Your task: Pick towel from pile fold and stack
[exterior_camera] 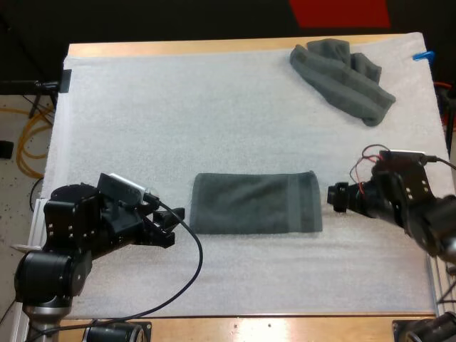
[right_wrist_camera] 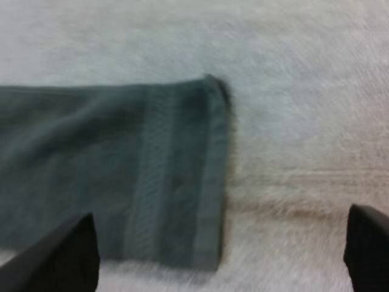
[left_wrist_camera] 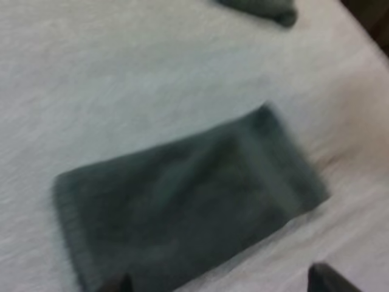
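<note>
Keep to the folded towel [exterior_camera: 256,203] lying flat between left gripper [exterior_camera: 174,225] and right gripper [exterior_camera: 333,197], both spread wide, empty. Pinch matching corners, lift evenly, align edges. Ignore crumpled towel [exterior_camera: 342,80] far beyond it.

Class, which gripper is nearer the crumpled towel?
Right. The right gripper is just off the folded towel's right end, on the crumpled towel's side; the left gripper is off its left end, farther away.

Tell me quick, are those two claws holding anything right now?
Left gripper: open, holding nothing, beside the folded towel.
Right gripper: open, holding nothing, at its other end.
</note>
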Available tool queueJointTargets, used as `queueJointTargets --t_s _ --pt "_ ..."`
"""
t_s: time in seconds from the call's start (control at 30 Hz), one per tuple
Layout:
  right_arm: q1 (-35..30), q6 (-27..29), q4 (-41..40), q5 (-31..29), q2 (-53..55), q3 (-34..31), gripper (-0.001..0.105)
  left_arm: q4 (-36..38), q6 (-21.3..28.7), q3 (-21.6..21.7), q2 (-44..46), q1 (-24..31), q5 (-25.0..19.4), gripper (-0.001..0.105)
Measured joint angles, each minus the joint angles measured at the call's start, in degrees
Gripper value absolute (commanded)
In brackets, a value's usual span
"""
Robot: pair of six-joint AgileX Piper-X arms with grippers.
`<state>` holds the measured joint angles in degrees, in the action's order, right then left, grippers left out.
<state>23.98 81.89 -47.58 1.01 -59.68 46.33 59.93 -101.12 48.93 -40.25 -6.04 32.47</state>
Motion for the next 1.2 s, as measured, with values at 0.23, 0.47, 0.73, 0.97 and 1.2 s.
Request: queueJointTargets --t_s 0.23,0.47,0.73,0.97,1.2 --pt "-9.6 1.8 7.9 12.6 -14.0 0.0 0.079 0.0 -2.0 0.0 -0.3 0.0 1.7 0.057" --pt "-14.5 2.9 16.2 26.9 -27.7 0.0 0.079 0.0 -2.2 0.0 -0.3 0.0 1.9 0.057" --pt "-13.7 2.9 21.4 34.3 -35.4 0.0 0.079 0.0 -3.2 0.0 -0.3 0.0 3.5 0.057" --pt "-12.1 2.8 22.3 38.3 -36.7 0.3 0.079 0.0 -3.4 0.0 -0.3 0.0 3.8 0.057" --pt "-5.7 2.6 22.1 38.8 -37.7 1.0 0.079 0.0 -3.5 0.0 -0.3 0.0 3.8 0.057"
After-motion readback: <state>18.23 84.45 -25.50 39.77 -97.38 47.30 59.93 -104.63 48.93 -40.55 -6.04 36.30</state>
